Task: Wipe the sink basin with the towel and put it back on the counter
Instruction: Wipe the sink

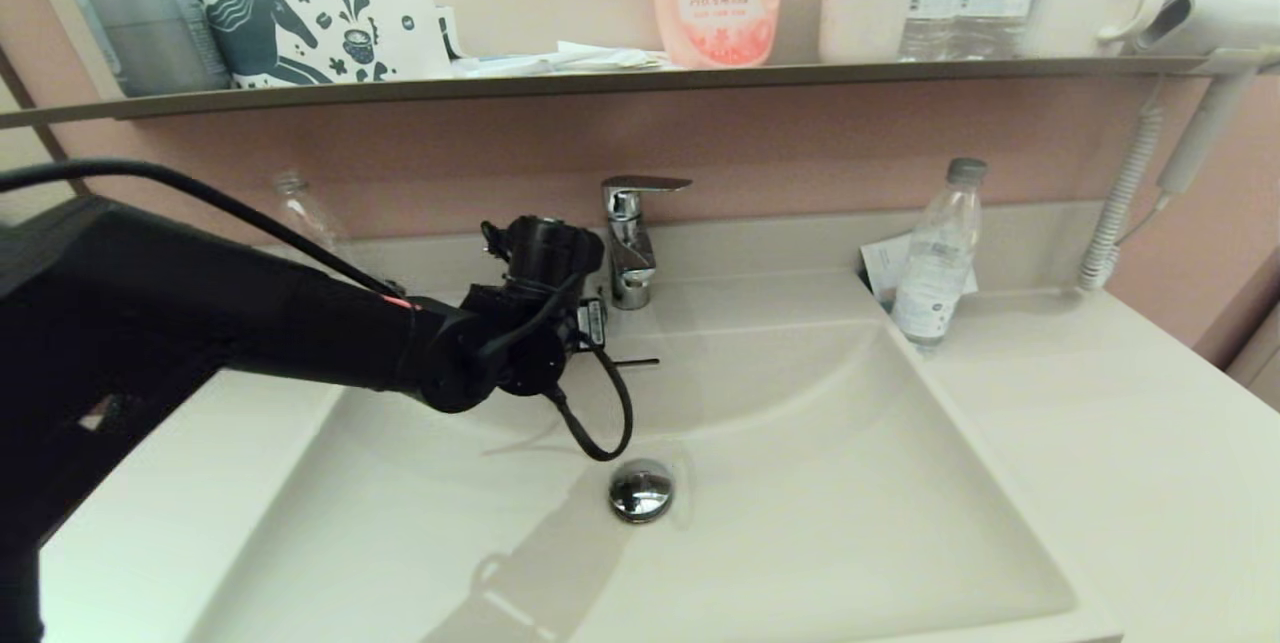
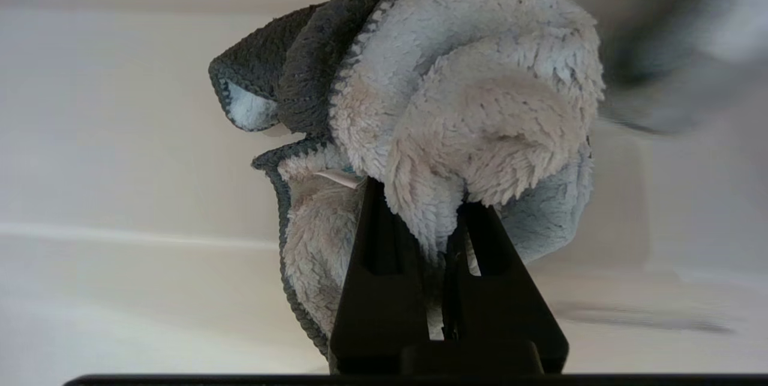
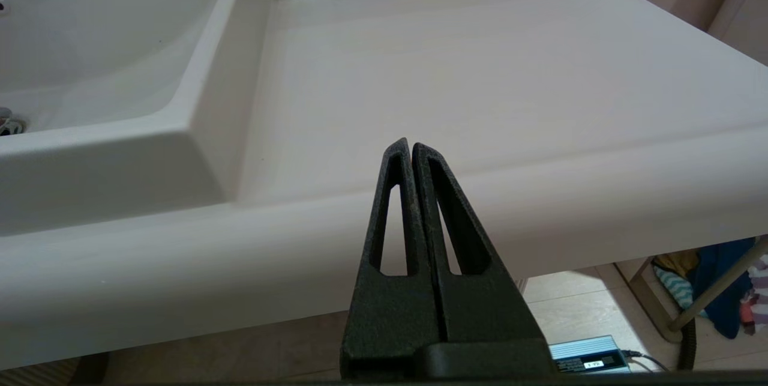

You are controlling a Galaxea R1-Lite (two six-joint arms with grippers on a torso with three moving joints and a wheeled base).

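The towel (image 2: pixel 468 86), pale blue-green and fluffy with a darker teal edge, is bunched between the fingers of my left gripper (image 2: pixel 426 200), which is shut on it. In the head view my left arm (image 1: pixel 500 343) reaches over the back left of the sink basin (image 1: pixel 800 483), close to the chrome faucet (image 1: pixel 630 238) and the overflow slot (image 1: pixel 640 362); there the wrist hides the towel. The round drain plug (image 1: pixel 641 490) lies nearer the front. My right gripper (image 3: pixel 411 146) is shut and empty, parked in front of the counter's (image 3: pixel 480 62) front edge.
A water bottle (image 1: pixel 935 258) and a paper card (image 1: pixel 880 263) stand at the basin's back right corner. A hair dryer (image 1: pixel 1200 18) with its coiled cord (image 1: pixel 1125 203) hangs at the right. The dark shelf (image 1: pixel 600 81) carries a horse-print pouch (image 1: pixel 320 18), a pink bottle and mugs.
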